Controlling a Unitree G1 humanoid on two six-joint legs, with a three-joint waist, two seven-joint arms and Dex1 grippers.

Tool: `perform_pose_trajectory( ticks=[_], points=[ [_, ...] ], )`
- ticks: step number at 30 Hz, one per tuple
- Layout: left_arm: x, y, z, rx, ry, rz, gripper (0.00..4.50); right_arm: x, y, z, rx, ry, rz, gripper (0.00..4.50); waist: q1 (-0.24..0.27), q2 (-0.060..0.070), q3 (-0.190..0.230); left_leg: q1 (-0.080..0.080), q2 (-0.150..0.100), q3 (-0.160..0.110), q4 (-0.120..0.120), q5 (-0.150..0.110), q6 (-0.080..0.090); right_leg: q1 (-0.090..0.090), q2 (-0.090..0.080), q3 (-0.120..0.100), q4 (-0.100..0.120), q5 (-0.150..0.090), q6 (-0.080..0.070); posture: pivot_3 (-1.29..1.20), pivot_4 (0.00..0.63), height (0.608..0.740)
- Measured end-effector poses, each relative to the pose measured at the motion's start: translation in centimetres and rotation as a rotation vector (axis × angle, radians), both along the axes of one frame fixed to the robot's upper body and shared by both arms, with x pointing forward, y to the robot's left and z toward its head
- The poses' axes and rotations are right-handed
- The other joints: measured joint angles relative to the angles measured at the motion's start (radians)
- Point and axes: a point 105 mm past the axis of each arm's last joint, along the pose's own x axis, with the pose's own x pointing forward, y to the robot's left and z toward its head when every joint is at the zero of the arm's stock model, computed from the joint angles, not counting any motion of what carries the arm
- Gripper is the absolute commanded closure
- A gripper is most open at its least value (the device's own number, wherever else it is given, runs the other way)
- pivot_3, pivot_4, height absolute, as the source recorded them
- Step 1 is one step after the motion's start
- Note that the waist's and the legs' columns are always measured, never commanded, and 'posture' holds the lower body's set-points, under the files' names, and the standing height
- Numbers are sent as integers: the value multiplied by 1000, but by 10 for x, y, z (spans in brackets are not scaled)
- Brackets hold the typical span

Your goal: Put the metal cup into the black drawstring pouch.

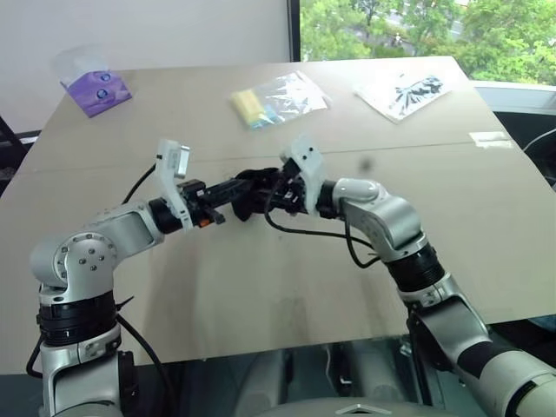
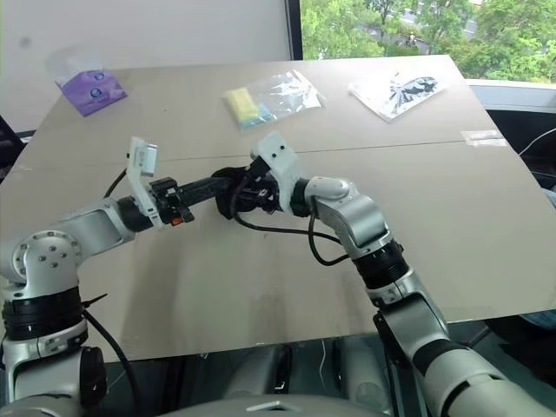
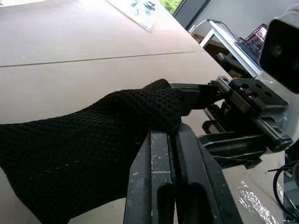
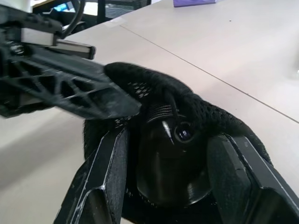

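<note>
We pinch the black drawstring pouch (image 3: pixel 93 140) at its rim in our clamped left gripper (image 3: pixel 170 140), holding the mouth up; our right gripper (image 4: pixel 168 177) straddles the metal cup (image 4: pixel 173 163), jaws partly apart, the cup sitting inside the mesh between them.

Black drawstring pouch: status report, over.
Left gripper shut on black drawstring pouch. Right gripper part open around metal cup at the pouch. Nothing in the way.
</note>
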Motion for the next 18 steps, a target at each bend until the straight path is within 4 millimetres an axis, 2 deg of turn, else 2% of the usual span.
perform_pose_trajectory(
  ticks=[3,6,7,13,18],
  points=[
    [0,0,-1,-1,0,-1,4500,2,0,1,0,-19,-13,2760,0,0,0,0,0,0,0,0,0,0,0,0,0,0,0,0,150,740],
    [-2,1,-2,-2,1,-5,4500,4,0,1,1,-29,-24,4182,0,0,0,0,0,0,0,0,0,0,0,0,0,0,0,0,150,740],
    [-2,2,-3,-2,3,-4,4500,5,-1,1,2,-34,-27,4377,0,0,0,0,0,0,0,0,0,0,0,0,0,0,0,0,150,740],
    [-3,4,-3,8,-4,-1,4500,4,1,3,15,-46,-23,4378,0,0,0,0,0,0,0,0,0,0,0,0,0,0,0,0,150,740],
    [7,15,-9,71,-26,67,4500,-5,-10,8,4,-42,44,4378,2,0,0,0,0,0,0,0,0,0,0,0,0,0,0,0,150,740]
  ],
)
